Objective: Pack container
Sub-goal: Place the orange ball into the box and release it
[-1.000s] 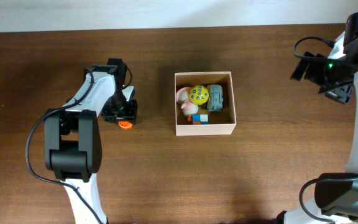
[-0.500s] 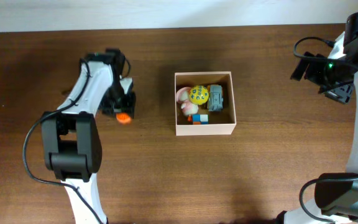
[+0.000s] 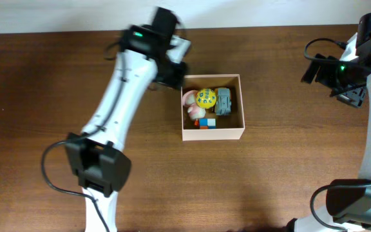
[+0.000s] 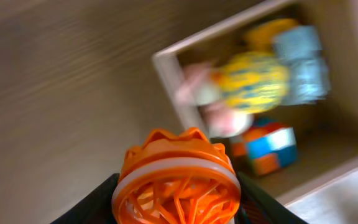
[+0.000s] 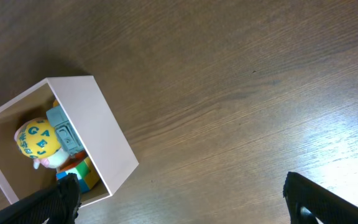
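Observation:
The container [image 3: 212,134] is a square cream-white box at the table's middle, also in the left wrist view [image 4: 173,87] and the right wrist view [image 5: 101,130]. It holds a yellow ball [image 3: 205,98], a grey car [image 3: 224,101], a pink toy [image 3: 190,98] and a coloured cube [image 3: 206,122]. My left gripper [image 3: 172,69] hovers just off the box's far left corner, shut on an orange ribbed toy [image 4: 176,180], which is hidden in the overhead view. My right gripper [image 3: 340,80] is far right, high above the table, with its jaws wide open and empty [image 5: 185,205].
Brown wooden table [image 3: 269,174] all round the box. The left arm stretches diagonally from its base [image 3: 95,174] at the front left. The right arm's base [image 3: 353,203] is at the front right.
My left gripper lifted the orange toy off the table left of the box and swung it right and back, up to the box's far left corner. The right arm has not moved.

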Action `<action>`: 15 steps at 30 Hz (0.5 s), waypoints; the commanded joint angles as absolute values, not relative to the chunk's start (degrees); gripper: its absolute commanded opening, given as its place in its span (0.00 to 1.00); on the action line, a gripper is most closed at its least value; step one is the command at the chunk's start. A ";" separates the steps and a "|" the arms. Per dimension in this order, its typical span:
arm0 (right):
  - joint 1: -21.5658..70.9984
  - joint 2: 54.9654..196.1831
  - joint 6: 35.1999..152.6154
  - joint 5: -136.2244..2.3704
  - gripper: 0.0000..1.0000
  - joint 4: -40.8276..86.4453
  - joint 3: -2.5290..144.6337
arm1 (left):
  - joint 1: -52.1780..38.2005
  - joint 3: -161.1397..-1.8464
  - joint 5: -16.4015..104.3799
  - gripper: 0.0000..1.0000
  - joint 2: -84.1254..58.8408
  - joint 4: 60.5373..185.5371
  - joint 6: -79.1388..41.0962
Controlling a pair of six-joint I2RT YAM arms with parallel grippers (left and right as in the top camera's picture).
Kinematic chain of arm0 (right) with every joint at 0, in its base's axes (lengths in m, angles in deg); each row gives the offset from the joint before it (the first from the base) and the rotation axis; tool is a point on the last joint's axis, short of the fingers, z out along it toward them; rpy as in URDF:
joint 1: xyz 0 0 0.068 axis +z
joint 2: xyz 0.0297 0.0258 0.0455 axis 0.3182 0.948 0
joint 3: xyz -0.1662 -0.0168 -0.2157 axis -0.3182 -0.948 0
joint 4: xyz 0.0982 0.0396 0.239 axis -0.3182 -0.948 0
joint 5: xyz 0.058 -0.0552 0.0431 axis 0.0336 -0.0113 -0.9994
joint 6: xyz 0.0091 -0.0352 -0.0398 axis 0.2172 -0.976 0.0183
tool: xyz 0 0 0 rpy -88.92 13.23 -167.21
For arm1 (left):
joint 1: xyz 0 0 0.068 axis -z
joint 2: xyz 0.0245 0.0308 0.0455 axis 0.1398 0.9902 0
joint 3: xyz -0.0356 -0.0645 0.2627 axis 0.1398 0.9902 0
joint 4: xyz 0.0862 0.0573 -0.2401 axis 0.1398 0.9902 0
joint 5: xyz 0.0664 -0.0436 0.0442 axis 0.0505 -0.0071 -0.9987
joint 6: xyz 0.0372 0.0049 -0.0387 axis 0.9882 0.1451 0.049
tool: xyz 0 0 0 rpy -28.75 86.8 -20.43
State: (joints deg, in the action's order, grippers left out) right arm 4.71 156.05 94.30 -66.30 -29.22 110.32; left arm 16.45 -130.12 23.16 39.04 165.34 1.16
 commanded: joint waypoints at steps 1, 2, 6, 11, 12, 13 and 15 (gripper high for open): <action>4.64 155.59 93.80 -65.76 0.99 -29.05 110.86 | 20.54 -127.52 24.12 0.42 38.54 163.33 2.43; 4.64 155.59 93.80 -65.76 0.99 -29.05 110.86 | 21.90 -126.52 24.12 0.43 38.67 162.59 2.41; 4.64 155.59 93.80 -65.76 0.99 -29.02 110.86 | 26.22 -121.91 24.10 0.44 38.82 158.87 2.43; 4.64 155.59 93.80 -65.76 0.99 -29.05 110.86 | 29.17 -117.08 20.89 0.57 38.91 154.35 2.43; 4.64 155.59 93.80 -65.76 0.99 -29.05 110.86 | 29.55 -116.81 18.74 0.58 38.91 153.84 2.41; 4.64 155.59 93.80 -65.76 0.99 -29.02 110.86 | 29.74 -116.84 17.26 0.63 38.91 153.49 2.41; 4.64 155.59 93.80 -65.76 0.99 -29.05 110.86 | 29.83 -117.58 15.44 0.75 38.67 153.56 2.41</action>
State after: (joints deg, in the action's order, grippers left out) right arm 4.71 156.05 94.32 -66.30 -29.24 110.32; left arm 29.81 -117.10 20.10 39.06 153.91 1.93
